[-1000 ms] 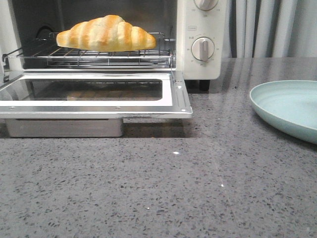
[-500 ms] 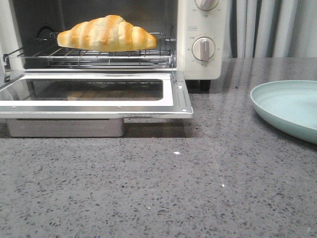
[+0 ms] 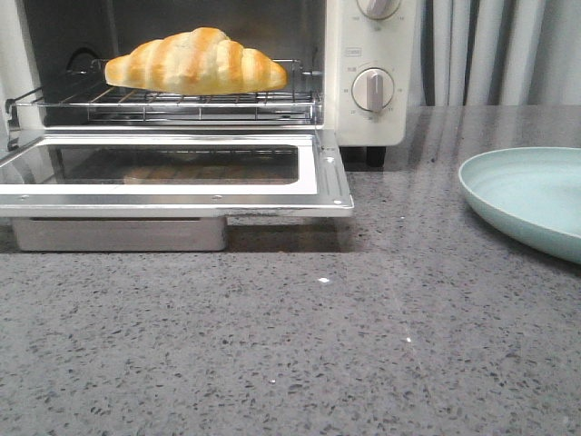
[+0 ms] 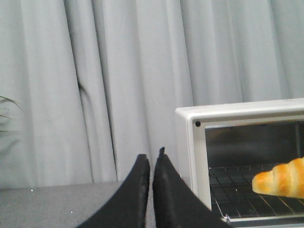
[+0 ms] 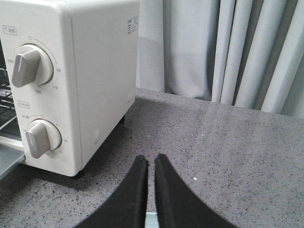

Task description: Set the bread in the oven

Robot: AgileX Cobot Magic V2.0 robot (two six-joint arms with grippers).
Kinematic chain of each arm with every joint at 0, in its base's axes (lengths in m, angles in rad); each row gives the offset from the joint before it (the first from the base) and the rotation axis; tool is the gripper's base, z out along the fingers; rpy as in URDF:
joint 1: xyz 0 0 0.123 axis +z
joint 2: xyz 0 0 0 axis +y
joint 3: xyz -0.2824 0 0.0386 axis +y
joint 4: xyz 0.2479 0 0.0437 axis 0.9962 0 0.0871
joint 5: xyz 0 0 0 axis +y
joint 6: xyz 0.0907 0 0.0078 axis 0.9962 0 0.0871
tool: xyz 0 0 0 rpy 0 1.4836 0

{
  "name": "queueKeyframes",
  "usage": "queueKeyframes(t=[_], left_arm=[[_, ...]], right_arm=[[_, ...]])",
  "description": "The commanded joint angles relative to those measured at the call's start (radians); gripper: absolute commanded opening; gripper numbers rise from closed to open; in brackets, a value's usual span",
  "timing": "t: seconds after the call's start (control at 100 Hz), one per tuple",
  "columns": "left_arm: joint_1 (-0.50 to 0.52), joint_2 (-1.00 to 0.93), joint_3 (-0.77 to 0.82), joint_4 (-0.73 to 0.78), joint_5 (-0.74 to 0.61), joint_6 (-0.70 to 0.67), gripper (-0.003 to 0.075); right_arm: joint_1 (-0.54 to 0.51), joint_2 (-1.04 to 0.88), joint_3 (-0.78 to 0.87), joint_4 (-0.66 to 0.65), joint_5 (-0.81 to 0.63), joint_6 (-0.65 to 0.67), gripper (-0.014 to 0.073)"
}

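The bread (image 3: pixel 194 61) lies on the wire rack (image 3: pixel 172 104) inside the oven (image 3: pixel 363 118), at the far left of the table (image 3: pixel 318 345). It is long, golden-orange w/ pale stripes, and its pointy ends face left & right. It sits about mid rack, a bit nearer the right side. In the left wrist view only one end of the bread (image 4: pixel 281 178) shows, on the rack in the open oven (image 4: pixel 190 142).

The oven door (image 3: pixel 172 173) is dropped flat, down toward the near side, w/ its glass window facing up. A metal tray (image 3: pixel 118 234) sits under the door, on the table. Two round dials (image 3: pixel 373 89) are on the oven's right side, one above the other.

A pale blue-green plate (image 3: pixel 531 195) sits on the table at the right, well apart from the oven. Nothing lies on the part of it that shows.

Left gripper (image 4: pixel 151 161): clenched, black fingers almost touching, holding nothing. It is left of the oven, w/ grey curtain (image 4: pixel 95 85) behind.

Right gripper (image 5: pixel 150 164): also clenched, holding nothing. It is up over the table, right of the oven (image 5: pixel 95 80), near the dial side.
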Motion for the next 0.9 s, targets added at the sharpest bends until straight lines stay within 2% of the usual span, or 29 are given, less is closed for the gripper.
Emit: queueKeyframes(t=[0.0,0.26,0.61,0.89], left_arm=[[0.006,-0.022,-0.028,-0.009,-0.081,0.000,-0.0020],[0.006,-0.111,-0.028,-0.009,-0.081,0.000,-0.0020],[0.008,-0.109,-0.028,-0.009,-0.097,0.000,-0.0020],[0.008,-0.109,-0.028,-0.009,-0.097,0.000,-0.0020]], right_arm=[[-0.004,-0.019,-0.021,0.008,-0.088,-0.001,0.0015],[-0.004,-0.019,-0.021,0.008,-0.088,-0.001,0.0015],[-0.004,-0.017,-0.021,0.008,-0.077,-0.001,0.0015],[-0.004,-0.006,-0.021,0.008,0.025,-0.001,0.0015]])
